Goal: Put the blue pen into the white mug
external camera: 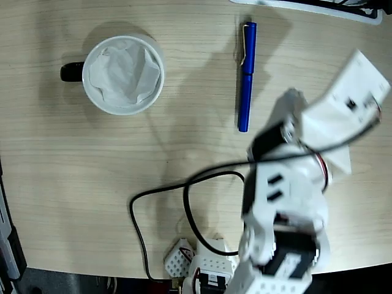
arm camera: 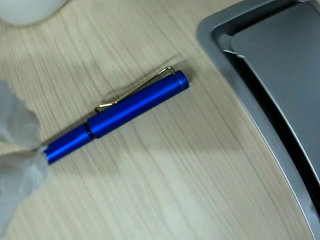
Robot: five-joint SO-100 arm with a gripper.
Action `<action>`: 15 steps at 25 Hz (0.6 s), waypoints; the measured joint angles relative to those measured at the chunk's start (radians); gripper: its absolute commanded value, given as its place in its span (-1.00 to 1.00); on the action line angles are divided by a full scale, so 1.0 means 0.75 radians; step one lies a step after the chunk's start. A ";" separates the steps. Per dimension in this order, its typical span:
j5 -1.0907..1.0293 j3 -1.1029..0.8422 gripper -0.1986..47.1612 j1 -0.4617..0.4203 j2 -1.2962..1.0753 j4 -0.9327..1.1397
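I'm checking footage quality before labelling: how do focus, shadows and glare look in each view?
Fixed view: the white robot arm near the lens is soft and blurred, while the slim blue pen and round white ceramic mug are sharp, with broad soft shadows across the wooden table. Wrist view: the pen is crisp with a glossy highlight; a blurred white shape fills the left edge.

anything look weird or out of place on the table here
Two small oddities: the round white ceramic mug is stuffed with crumpled white paper, and a loose black cable loops across the wooden table. The slim blue pen lies flat and looks undamaged; nothing is spilled.
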 measured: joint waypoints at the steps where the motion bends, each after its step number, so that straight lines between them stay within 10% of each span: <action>1: -0.063 -0.018 -0.89 -0.018 -0.041 -0.002; 15: -0.380 -0.092 -0.62 -0.094 -0.397 -0.133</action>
